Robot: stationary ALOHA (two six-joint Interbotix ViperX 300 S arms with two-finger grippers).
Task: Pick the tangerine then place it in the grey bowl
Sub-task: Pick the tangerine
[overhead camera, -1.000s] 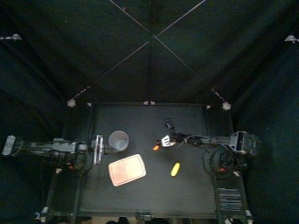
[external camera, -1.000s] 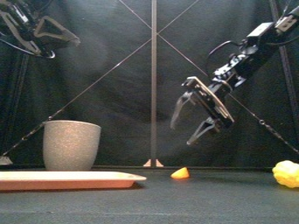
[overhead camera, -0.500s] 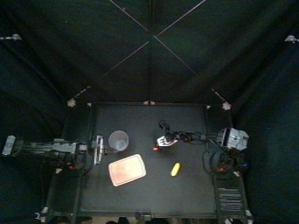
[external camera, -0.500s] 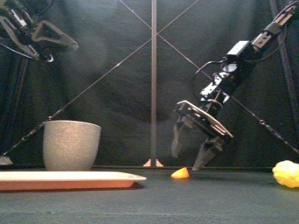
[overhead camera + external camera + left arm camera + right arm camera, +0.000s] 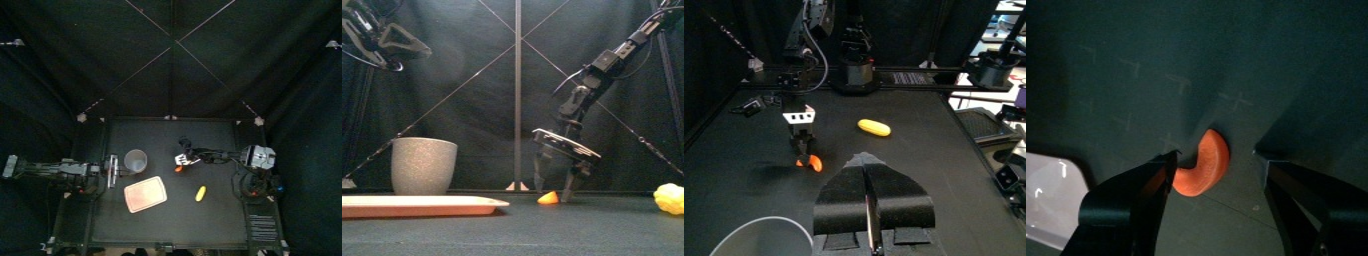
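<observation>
Tangerine (image 5: 183, 158), top view: small orange segment on the desk, just right of centre and nearer the back edge, directly under the right tool (image 5: 186, 156); grey bowl (image 5: 135, 160) toward the left edge, pink tray (image 5: 144, 195) in front of it, yellow toy (image 5: 201, 192) nearer the front edge; left tool (image 5: 110, 176) parked by the left edge.

Front view: right tool (image 5: 555, 192) down at desk level, jaws spread wide, one tip either side of the tangerine (image 5: 548, 198), nothing gripped; a second ago well above it, half a second ago partway down.

Left wrist view: left tool (image 5: 871, 170) pressed narrow, empty, well apart from the tangerine (image 5: 808, 160).

Right wrist view: tangerine (image 5: 1203, 166) between the spread jaws, right up against the left finger, apart from the right, long axis along the jaws, narrow width across the closing line; probably ready for closing, then a carry toward the left edge to the grey bowl.
</observation>
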